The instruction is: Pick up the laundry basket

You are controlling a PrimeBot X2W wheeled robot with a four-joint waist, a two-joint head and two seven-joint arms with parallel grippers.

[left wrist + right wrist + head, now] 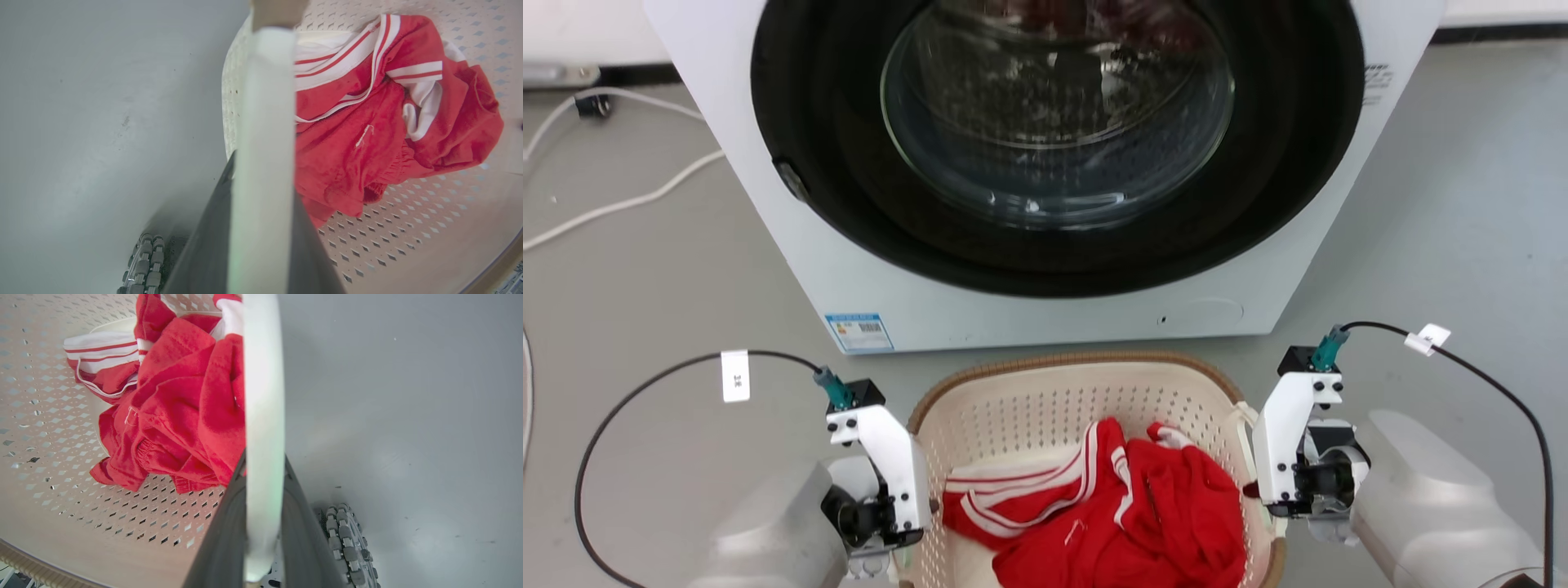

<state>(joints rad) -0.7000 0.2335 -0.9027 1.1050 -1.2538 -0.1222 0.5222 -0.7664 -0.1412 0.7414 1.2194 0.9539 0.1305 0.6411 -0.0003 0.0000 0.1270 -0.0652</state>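
Observation:
The laundry basket [1029,412], cream and perforated with a brown woven rim, is right in front of the washing machine. A red garment with white stripes [1143,506] lies inside it. My left gripper [894,531] is at the basket's left side. In the left wrist view its dark fingers [208,253] are shut on a white loop handle [265,122]. At the basket's right side is my right gripper [1278,494], and the right wrist view shows its fingers [222,539] shut on the other white handle [263,396]. I cannot tell whether the basket touches the floor.
The white washing machine [849,278], with its round dark door, stands close behind the basket. White cables [621,200] trail across the grey floor at the left. My base's roller wheel [347,543] is near the basket's right side. Bare floor lies on both sides.

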